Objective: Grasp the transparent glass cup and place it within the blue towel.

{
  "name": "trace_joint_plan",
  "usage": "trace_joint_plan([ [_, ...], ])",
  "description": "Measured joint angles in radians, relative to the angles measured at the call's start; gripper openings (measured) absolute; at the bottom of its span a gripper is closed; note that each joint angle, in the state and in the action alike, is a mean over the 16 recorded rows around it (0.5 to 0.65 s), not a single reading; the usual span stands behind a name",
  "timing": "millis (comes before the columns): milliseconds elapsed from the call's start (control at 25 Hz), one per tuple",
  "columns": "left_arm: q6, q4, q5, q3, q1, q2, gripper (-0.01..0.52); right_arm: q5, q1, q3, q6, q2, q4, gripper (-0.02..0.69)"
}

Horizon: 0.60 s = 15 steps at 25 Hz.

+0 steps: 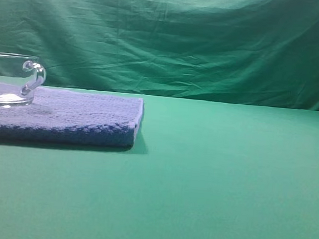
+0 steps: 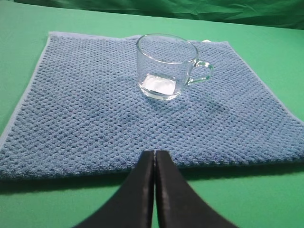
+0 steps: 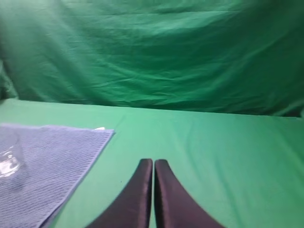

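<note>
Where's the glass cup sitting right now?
The transparent glass cup stands upright on the blue towel, toward its far edge in the left wrist view, handle pointing right. The closed left gripper is apart from it, at the towel's near edge.

Clear glass cup stands upright on the flat blue towel.

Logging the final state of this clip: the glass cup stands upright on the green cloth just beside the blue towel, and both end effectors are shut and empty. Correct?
Not quite. The transparent glass cup stands upright on the blue towel itself, not on the green cloth beside it; the left wrist view shows this. The rest holds: the left end effector and right end effector are shut and empty.
</note>
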State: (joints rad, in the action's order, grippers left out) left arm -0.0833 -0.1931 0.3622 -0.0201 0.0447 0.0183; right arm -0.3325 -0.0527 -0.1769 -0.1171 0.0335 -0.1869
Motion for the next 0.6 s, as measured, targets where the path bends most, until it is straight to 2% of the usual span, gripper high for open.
trace_joint_plan([
  [280, 0.000, 0.000, 0.000, 0.000, 0.000, 0.000, 0.000, 0.083, 0.064, 0.152, 0.000, -0.042, 0.020, 0.000],
  [600, 0.000, 0.000, 0.000, 0.000, 0.000, 0.000, 0.000, 0.028, 0.069, 0.204, 0.000, -0.043, 0.046, 0.000],
])
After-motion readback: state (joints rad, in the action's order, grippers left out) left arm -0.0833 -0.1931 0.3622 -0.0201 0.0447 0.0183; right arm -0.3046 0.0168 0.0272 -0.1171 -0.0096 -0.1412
